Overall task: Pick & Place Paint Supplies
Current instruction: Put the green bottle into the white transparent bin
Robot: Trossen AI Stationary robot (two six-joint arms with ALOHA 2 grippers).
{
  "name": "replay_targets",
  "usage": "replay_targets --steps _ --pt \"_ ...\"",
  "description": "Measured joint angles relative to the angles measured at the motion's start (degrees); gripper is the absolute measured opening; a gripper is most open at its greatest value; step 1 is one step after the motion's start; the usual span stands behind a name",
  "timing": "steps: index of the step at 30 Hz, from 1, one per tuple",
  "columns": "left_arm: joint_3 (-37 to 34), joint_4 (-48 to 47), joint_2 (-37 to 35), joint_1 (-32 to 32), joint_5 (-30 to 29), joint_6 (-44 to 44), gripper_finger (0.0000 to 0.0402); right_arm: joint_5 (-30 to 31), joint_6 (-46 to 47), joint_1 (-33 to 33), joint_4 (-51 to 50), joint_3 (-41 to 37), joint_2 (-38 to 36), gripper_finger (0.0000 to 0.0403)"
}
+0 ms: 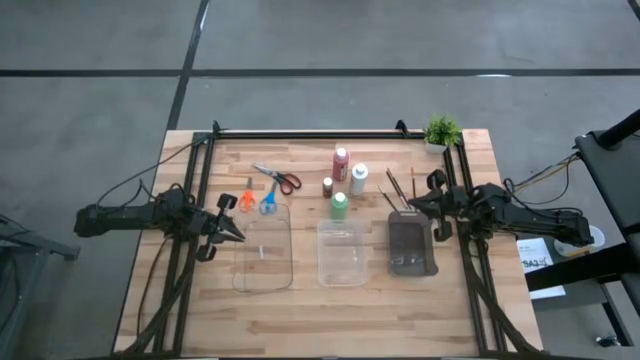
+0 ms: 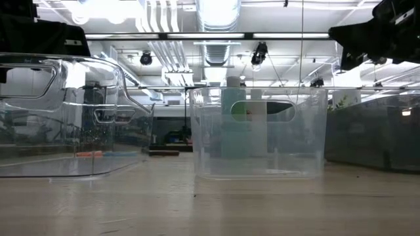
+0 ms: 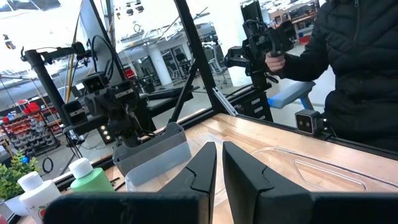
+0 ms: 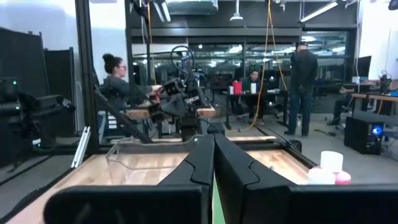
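Note:
The paint supplies lie at the table's far middle. There are red (image 1: 341, 163), white (image 1: 359, 178), brownish (image 1: 328, 187) and green (image 1: 339, 205) bottles. Thin brushes (image 1: 395, 190) lie to their right. Red (image 1: 283, 180), orange (image 1: 246, 200) and blue (image 1: 268, 203) scissors lie flat to their left. My left gripper (image 1: 240, 235) hovers at the left, beside the left clear bin. It points level, and only a narrow slit (image 3: 219, 163) shows between its fingers, with nothing in it. My right gripper (image 1: 412, 207) hovers at the right, over the dark tray's far end, shut (image 4: 213, 155) and empty.
Two deep clear bins and a dark grey tray (image 1: 411, 245) stand in a row across the table's middle. A small potted plant (image 1: 441, 132) stands at the far right corner. A person in a dark jacket (image 3: 354, 68) stands beyond the table.

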Motion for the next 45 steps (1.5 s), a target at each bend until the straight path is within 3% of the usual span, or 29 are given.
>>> replay_targets --steps 8,23,30,33,39,45 --pt "0.0 0.0 0.0 0.0 0.02 0.0 0.0036 0.18 1.53 0.07 2.46 1.67 6.16 0.0008" --pt "0.0 0.0 0.0 0.0 0.02 0.0 0.0035 0.68 -7.0 0.11 2.45 26.36 45.7 0.0008" --pt "0.0 0.0 0.0 0.0 0.02 0.0 0.0035 1.66 -10.38 0.11 0.98 39.06 59.0 0.0008" --pt "-0.01 0.01 0.01 0.0 0.01 0.0 0.0035 1.69 -11.08 0.0 -7.95 46.57 61.73 0.0008" --pt "-0.02 0.0 0.0 0.0 0.0 0.0 0.0035 7.74 -10.7 -0.02 -40.4 63.96 65.57 0.0008" --pt "-0.01 0.0 0.0 0.0 0.0 0.0 0.0035 7.33 -10.51 0.14 -46.74 72.76 70.69 0.0008"
